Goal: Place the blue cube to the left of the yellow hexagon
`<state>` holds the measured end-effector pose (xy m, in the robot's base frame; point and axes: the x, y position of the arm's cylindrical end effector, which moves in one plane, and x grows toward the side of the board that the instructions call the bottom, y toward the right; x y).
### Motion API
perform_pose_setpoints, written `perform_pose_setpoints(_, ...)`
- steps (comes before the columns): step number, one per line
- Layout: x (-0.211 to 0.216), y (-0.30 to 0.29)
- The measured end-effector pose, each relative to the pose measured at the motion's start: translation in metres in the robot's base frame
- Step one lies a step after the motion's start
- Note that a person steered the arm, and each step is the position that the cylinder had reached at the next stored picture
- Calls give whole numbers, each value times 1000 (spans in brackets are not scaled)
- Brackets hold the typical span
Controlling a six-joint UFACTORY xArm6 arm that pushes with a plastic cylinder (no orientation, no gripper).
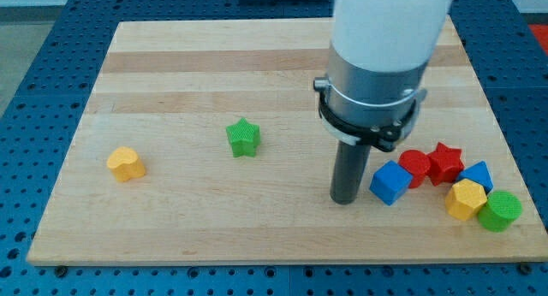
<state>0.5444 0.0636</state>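
Observation:
The blue cube (391,182) lies at the view's right, touching a red round block (415,165). The yellow hexagon (466,198) sits further right, near the board's bottom right corner. My tip (346,199) rests on the board just left of the blue cube, close to its left face. The arm's white and grey body rises above it and hides part of the board behind.
A red star (445,162), a blue triangular block (476,174) and a green round block (500,210) crowd around the yellow hexagon. A green star (243,137) sits mid-board. A yellow heart-like block (126,163) lies at the left. The wooden board (171,74) ends near the cluster.

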Motion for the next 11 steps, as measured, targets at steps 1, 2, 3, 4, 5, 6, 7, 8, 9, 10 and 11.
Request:
perform_pose_setpoints(1, -18, -7)
perform_pose_setpoints(2, -25, 1)
perform_pose_setpoints(3, -25, 18)
perform_pose_setpoints(4, -24, 37)
perform_pose_setpoints(5, -14, 49)
perform_pose_setpoints(6, -1, 57)
perform_pose_setpoints(7, 12, 58)
perform_pose_setpoints(8, 28, 58)
perform_pose_setpoints(9, 41, 59)
perform_pose_setpoints(10, 55, 59)
perform_pose_setpoints(11, 49, 62)
